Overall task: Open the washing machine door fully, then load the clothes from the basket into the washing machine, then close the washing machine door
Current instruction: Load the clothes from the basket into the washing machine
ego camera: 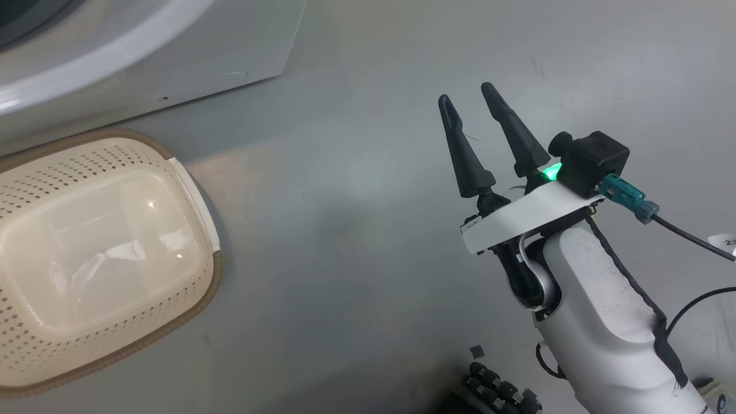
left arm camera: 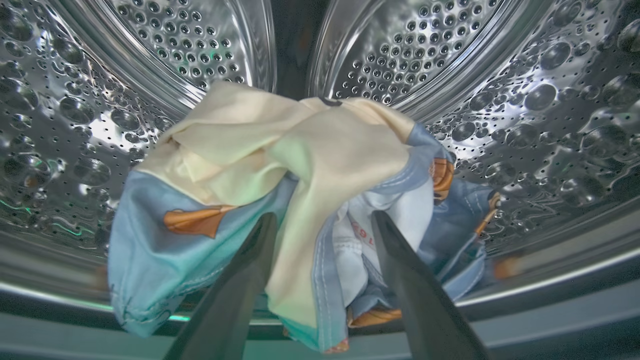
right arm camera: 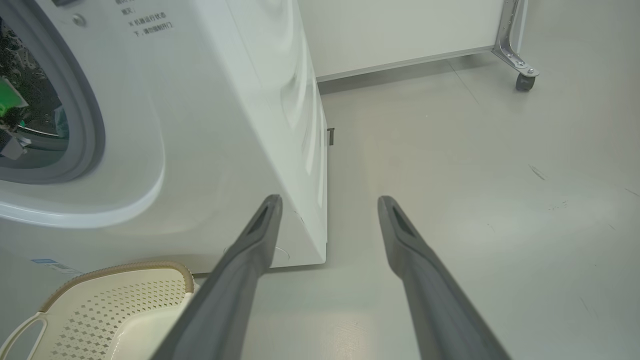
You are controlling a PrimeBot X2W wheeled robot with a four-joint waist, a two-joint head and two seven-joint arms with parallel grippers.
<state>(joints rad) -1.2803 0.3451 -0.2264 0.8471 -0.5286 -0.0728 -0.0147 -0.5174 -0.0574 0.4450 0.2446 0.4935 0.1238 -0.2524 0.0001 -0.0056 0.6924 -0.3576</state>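
Inside the steel drum (left arm camera: 525, 100) of the washing machine (right arm camera: 225, 100), my left jaws stand wide, the clothes (left arm camera: 280, 165) bunched loose between and just beyond the fingers (left arm camera: 242, 280). Over the floor (ego camera: 345, 259) my right jaws gape too, holding nothing, forearm (ego camera: 598, 322) angled upward, well to the right of the basket (ego camera: 34, 172).

The smooth grey floor (ego camera: 356, 241) carries the cream basket (ego camera: 86, 167) (its brown rim close to the machine's base) and the white washing machine (ego camera: 172, 57). Farther off, a white panel (right arm camera: 400, 30) stands on 1 visible castor (right arm camera: 523, 82).
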